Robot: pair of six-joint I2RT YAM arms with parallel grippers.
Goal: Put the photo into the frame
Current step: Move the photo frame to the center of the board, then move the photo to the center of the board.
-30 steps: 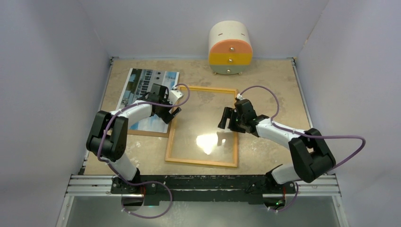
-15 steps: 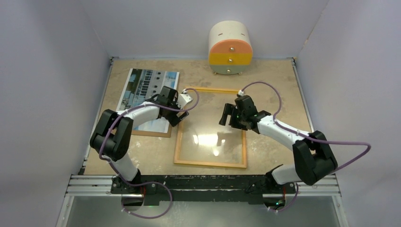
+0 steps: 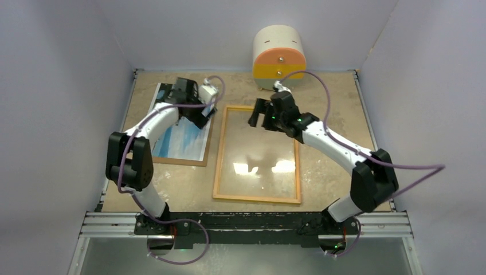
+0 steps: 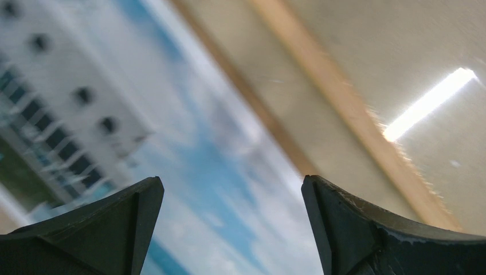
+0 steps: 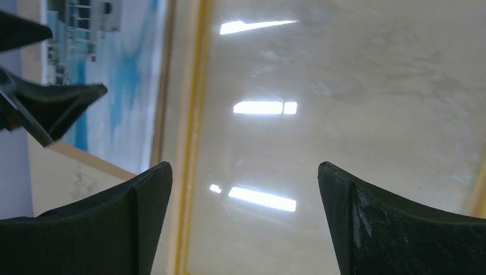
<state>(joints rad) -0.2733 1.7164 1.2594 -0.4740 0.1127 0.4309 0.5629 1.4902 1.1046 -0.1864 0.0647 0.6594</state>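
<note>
Frame (image 3: 218, 160) is down and squared up. A sec ago it sat skewed across the middle of the surface (image 3: 332, 97) w/ both hands at its sides; now it lies flat, long sides running near-to-far, and nothing is touching it. Glass pane (image 5: 344, 114) throws back the ceiling lights, so nothing's loaded into it yet.

Right hand (image 3: 259, 117) has let go and pulled toward the far end. It hangs over the frame's far rail, jaws spread wide, nothing between them. Its own cam looks at a slant thru the gap at the glass and the yellow rail.

Left hand (image 3: 200, 114) has swung off the frame's left rail and gone out over the photo (image 3: 183, 137). Jaws wide apart there too, empty. Left wrist cam is blurred, prob. from motion, but the building's window rows and blue sky fill the space between the fingers (image 4: 103, 229), w/ the frame's rail off to the right.

Photo itself hasn't budged: picture side up, far-left on the surface, resting on the brown backing board (image 3: 177, 161), just beside the frame's left rail but not on it. Drawer unit (image 3: 279, 57) at the back is out of play.

My read: positioning step is done, pickup step is starting. Left hand looks lined up to take the photo. It's a thin flat print on a flat board, so getting a finger under an edge will be the tricky bit; may need to slide it toward the board's edge first.
</note>
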